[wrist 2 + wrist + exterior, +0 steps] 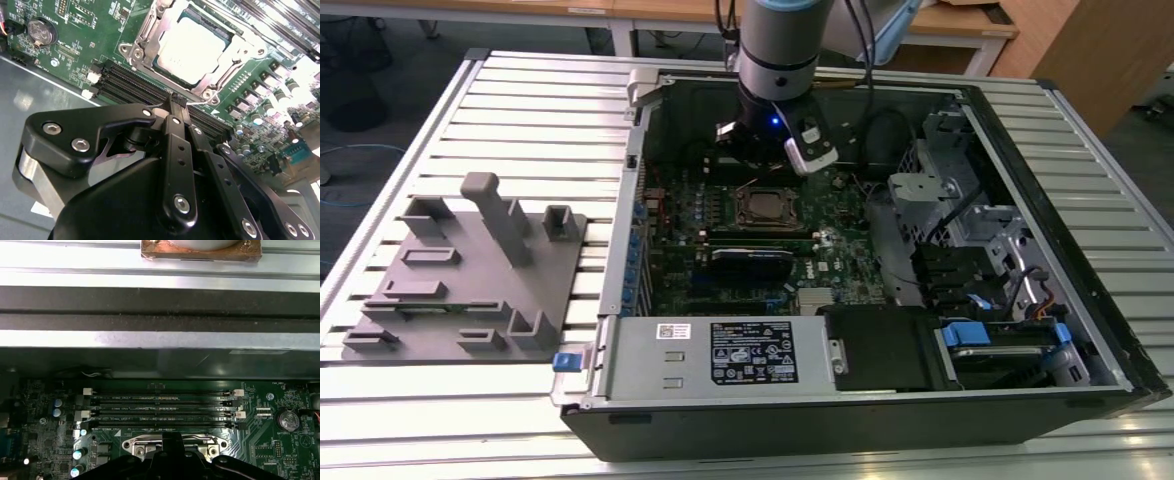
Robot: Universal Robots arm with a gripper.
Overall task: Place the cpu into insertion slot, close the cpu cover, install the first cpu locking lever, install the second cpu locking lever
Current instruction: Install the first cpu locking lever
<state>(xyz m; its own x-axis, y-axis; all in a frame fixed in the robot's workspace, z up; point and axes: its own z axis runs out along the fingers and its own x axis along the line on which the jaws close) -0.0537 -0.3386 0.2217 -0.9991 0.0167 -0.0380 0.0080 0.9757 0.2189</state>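
Observation:
The cpu [192, 45] lies flat in the insertion slot [767, 208], its silver top showing. The cpu cover [145, 30] is down around it as a silver frame. Thin metal levers run along two sides of the socket; I cannot tell if they are latched. My gripper [176, 100] is shut with nothing in it. It hangs just above the black memory slots [130, 82] beside the socket, on the side toward the case's far wall. In the exterior view the gripper [763, 168] sits just behind the socket. The first wrist view has the gripper [172, 437] over the socket's edge [135, 445].
The open computer case [620, 250] lies on a slatted metal table [520, 90]. A grey printed fixture [467, 270] stands at the exterior view's left. A power supply [720, 355] and drive cages [987, 340] line the near side. A coin battery [41, 31] sits close to the memory slots.

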